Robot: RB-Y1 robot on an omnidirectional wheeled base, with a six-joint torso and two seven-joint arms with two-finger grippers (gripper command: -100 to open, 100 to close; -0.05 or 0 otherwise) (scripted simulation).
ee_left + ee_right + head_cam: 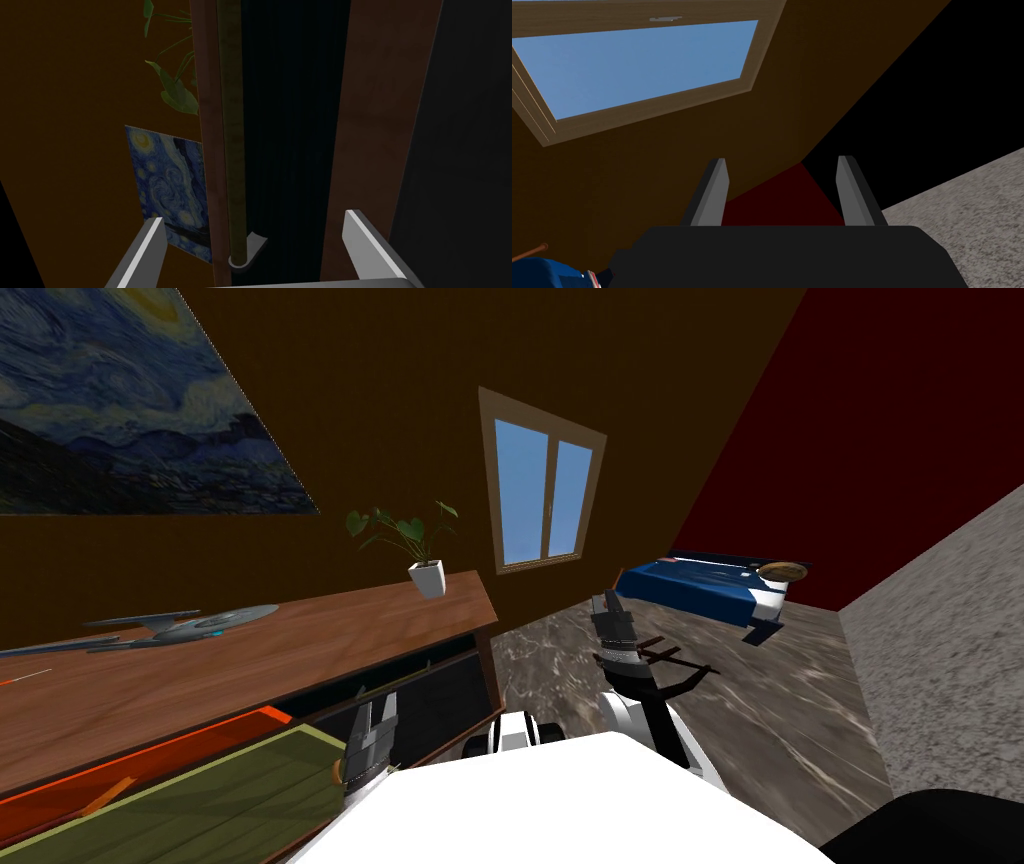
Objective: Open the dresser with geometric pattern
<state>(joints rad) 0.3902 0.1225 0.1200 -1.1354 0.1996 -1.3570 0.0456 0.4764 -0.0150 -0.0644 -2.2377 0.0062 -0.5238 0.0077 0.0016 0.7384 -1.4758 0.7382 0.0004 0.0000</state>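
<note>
The dresser [250,658] is long and low and stands against the brown wall [400,388], on my left. Its flat top [300,638] is reddish-brown wood. The front carries angular panels, one orange [150,758] and one olive green with a pale edge [200,798], beside a dark recess [440,688] under the top. In the left wrist view a slim olive bar handle [234,150] runs along the front and ends in a grey mount [248,248].

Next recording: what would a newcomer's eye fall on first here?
The swirling blue painting on the brown wall, upper left in the head view, above a long wooden dresser. On its top stand a grey model ship and a potted plant. The left gripper is open at the dresser's rod handle.
</note>
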